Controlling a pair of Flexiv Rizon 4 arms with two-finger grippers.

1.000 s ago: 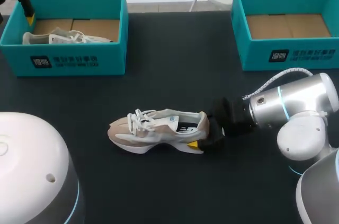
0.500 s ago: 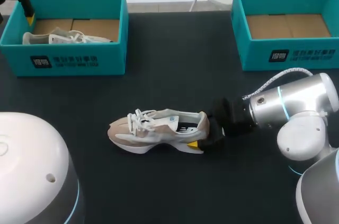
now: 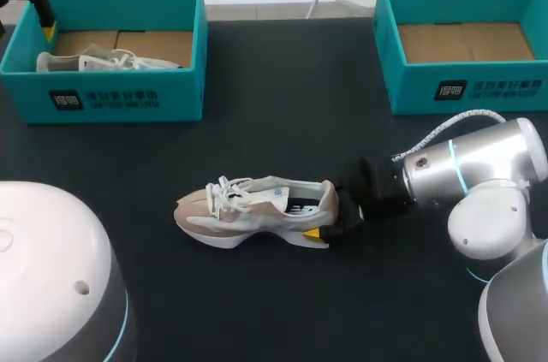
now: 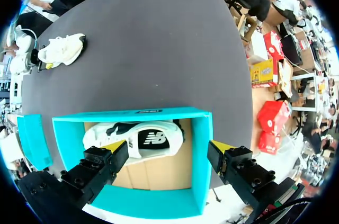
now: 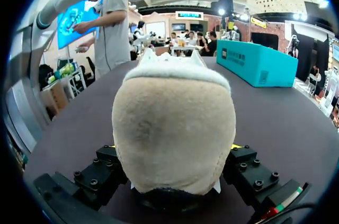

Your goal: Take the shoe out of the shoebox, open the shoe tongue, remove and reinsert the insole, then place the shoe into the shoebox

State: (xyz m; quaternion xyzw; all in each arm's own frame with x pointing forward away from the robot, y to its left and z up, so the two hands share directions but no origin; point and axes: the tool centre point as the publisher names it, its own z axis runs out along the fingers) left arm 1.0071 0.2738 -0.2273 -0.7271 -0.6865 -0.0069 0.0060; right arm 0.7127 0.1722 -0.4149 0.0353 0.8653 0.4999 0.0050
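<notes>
Beige-and-white shoe [image 3: 257, 212] sits sole-down mid-table [image 3: 282, 105], toe toward my left. Likely light: soft upper, stiffer sole and heel cup, so the heel looks the safest hold. Right gripper [image 3: 341, 218] pinches that heel from both sides. Left gripper [image 4: 167, 155] hangs over left shoebox [image 4: 201, 144], fingers spread, holding nothing.

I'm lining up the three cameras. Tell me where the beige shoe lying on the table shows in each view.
Head view: the beige shoe lies at the table's middle, heel in the right gripper.
Left wrist view: the shoe is small, far across the table beyond the teal shoebox.
Right wrist view: its heel fills the space between the fingers.
Shared landmark: the teal shoebox holding the other shoe shows in all three.
</notes>
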